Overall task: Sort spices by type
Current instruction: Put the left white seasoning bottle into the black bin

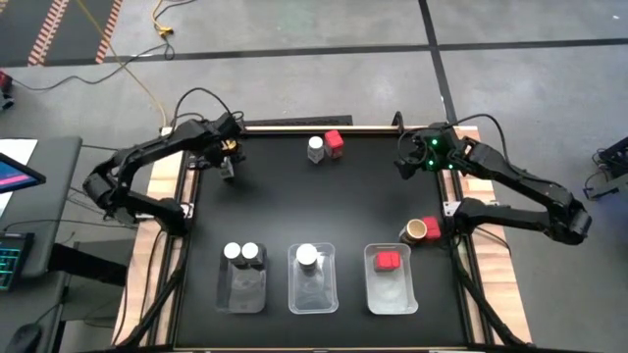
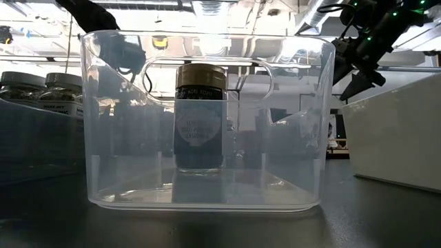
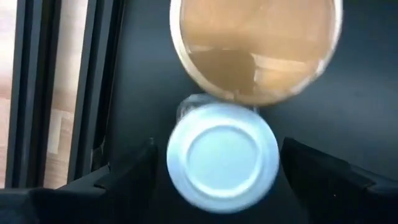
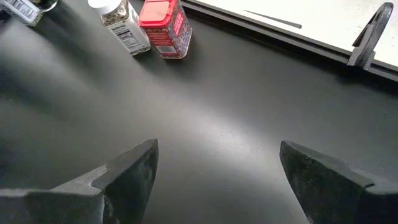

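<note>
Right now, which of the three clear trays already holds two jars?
The tray on the left arm's side: two white-capped jars stand together at its far end. The middle tray holds one white-capped jar; the right-hand tray holds one red-capped jar.

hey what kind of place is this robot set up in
Probably a robotics lab or workshop: a black work table on a bare floor with trailing cables, striped hazard tape, and exposed ceiling ducts.

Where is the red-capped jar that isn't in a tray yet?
High view: the red-capped jar stands at the table's far edge, centre, right beside a white-capped jar; another red one sits at the right edge.
</note>
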